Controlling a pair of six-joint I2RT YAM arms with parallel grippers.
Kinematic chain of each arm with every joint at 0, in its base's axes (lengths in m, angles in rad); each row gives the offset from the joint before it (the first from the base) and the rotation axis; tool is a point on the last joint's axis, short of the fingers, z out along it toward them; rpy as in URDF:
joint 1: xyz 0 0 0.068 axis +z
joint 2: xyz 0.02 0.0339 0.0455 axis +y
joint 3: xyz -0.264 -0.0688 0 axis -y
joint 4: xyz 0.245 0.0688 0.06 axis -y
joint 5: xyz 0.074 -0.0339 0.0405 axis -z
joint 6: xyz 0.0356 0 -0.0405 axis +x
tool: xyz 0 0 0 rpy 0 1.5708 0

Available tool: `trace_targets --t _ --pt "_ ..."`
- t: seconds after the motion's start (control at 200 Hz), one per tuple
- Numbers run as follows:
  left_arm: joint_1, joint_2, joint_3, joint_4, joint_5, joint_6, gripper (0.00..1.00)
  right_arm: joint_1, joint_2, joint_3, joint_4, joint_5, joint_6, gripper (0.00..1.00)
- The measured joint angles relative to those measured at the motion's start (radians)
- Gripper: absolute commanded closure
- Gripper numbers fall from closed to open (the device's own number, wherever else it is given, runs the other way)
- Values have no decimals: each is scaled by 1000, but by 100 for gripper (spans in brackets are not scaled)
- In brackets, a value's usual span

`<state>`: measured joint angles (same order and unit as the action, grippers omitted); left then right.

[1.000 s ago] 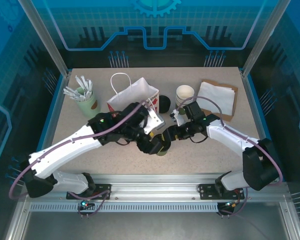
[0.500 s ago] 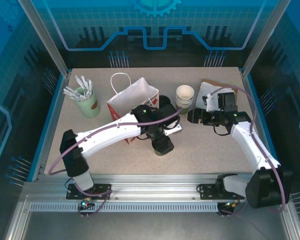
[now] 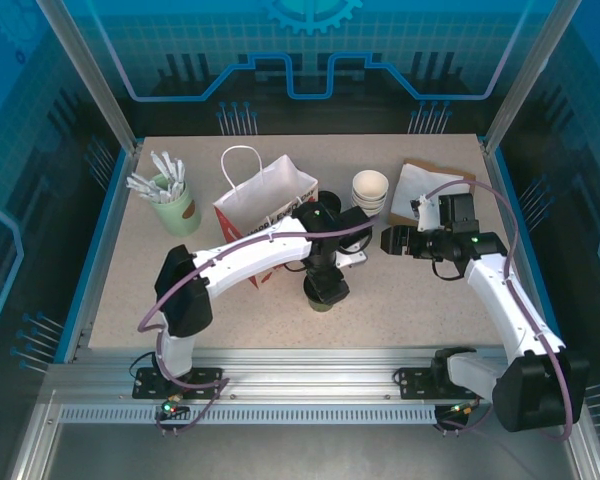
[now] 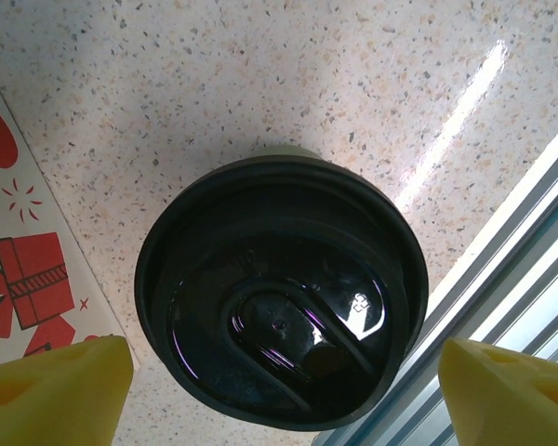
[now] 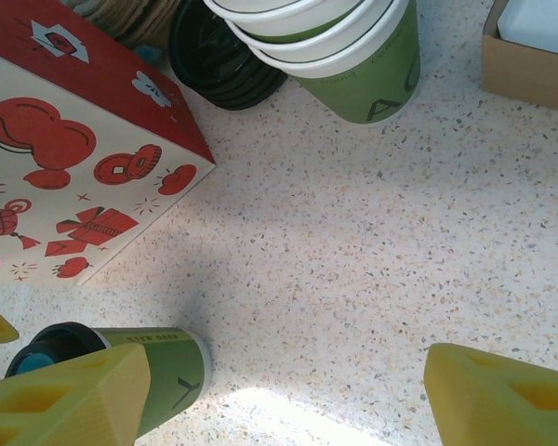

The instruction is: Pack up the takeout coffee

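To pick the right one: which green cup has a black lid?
The single cup below the left claw; the stacked cups are lidless, the pale cup holds sticks.

The takeout coffee (image 5: 163,372) bears a "Y" on its side; the stack of cups (image 5: 372,70) bears an "A".

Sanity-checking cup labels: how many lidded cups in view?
1: the takeout coffee, upright below the left gripper, in front of the paper bag. The stacked cups and the stick cup have no lids. The bag could hide more.
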<state>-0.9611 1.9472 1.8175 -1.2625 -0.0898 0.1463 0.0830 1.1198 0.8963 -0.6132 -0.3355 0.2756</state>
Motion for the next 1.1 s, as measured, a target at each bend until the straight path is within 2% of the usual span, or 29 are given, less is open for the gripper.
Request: trace_targets --t 0.325,1.101 --pt "-1 33 15 -26 0 14 19 -1 -2 -2 1 3 -7 21" --pt "-16 61 28 -39 -11 13 20 -1 2 -29 0 -18 -11 21"
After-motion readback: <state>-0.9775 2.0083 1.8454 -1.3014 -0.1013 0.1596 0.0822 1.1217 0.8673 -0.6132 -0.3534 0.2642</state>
